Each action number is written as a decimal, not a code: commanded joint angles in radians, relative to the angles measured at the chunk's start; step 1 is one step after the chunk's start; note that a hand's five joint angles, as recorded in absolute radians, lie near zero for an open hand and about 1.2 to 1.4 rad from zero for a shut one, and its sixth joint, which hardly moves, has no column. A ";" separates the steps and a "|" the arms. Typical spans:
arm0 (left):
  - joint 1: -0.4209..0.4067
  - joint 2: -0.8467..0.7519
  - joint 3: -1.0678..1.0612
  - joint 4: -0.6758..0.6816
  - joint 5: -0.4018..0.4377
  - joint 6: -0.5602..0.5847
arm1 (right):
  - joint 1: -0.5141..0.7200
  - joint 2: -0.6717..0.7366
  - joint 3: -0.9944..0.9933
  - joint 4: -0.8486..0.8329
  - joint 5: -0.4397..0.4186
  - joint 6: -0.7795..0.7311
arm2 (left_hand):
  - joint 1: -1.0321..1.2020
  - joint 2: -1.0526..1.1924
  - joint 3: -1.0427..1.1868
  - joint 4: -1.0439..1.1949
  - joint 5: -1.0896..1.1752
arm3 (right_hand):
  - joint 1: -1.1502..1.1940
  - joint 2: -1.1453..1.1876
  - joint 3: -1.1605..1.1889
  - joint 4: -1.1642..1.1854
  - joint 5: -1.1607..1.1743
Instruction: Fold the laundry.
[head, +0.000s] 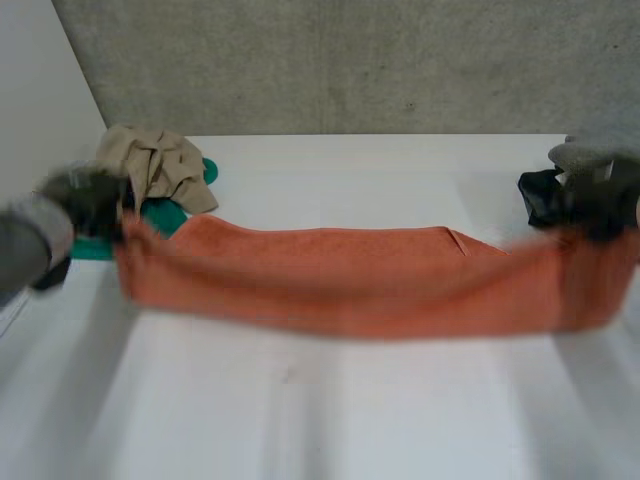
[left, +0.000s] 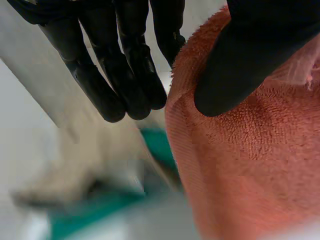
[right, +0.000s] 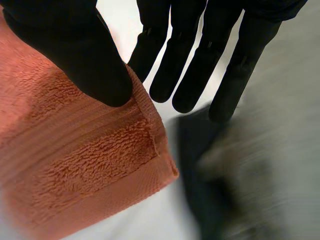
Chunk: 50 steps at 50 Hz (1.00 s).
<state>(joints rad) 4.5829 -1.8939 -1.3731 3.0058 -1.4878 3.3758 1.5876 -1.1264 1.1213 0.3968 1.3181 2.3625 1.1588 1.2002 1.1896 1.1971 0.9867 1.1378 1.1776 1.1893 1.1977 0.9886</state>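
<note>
White worktop (head: 320, 420), orange towel (head: 350, 280) stretched out.
Your left hand (head: 85, 200) and right hand (head: 600, 205) pinch its ends; beige cloth (head: 150, 162), black cloth (head: 538, 198) beside them.

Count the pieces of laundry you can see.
5: orange towel held between left hand and right hand; beige garment far left; green piece under it; black piece far right; grey piece on it. Others may hide underneath.

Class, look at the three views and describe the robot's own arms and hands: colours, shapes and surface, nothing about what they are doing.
The left hand and right hand are glossy black, each with long, round-tipped fingers and a broader thumb, smooth like a glove. In the head view the left arm and right arm are grey and rounded. No markings are visible.
</note>
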 joint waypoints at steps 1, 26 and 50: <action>-0.018 -0.045 0.330 0.270 -0.127 -0.223 | 0.005 -0.098 -0.129 -0.502 0.092 0.283 | 0.237 0.196 0.207 0.199 0.235 | 0.258 0.219 0.207 0.199 0.233; -0.001 -0.149 -0.127 0.406 -0.042 -0.290 | 0.006 -0.024 0.379 -0.633 -0.069 0.331 | 0.237 0.196 0.207 0.199 0.235 | 0.258 0.219 0.207 0.199 0.233; 0.051 -0.059 -0.474 0.561 0.093 0.063 | -0.044 0.025 0.538 -0.595 -0.080 0.242 | -0.587 -0.628 -0.618 -0.625 -0.589 | 0.258 0.219 0.207 0.199 0.233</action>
<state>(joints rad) 4.6421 -2.0366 -1.7700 3.5355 -1.4163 3.3937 1.5497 -1.0758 1.6383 -0.1881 1.2392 2.5681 0.6405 0.6655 0.6799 0.6726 0.5021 1.1378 1.1776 1.1909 1.1984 1.0014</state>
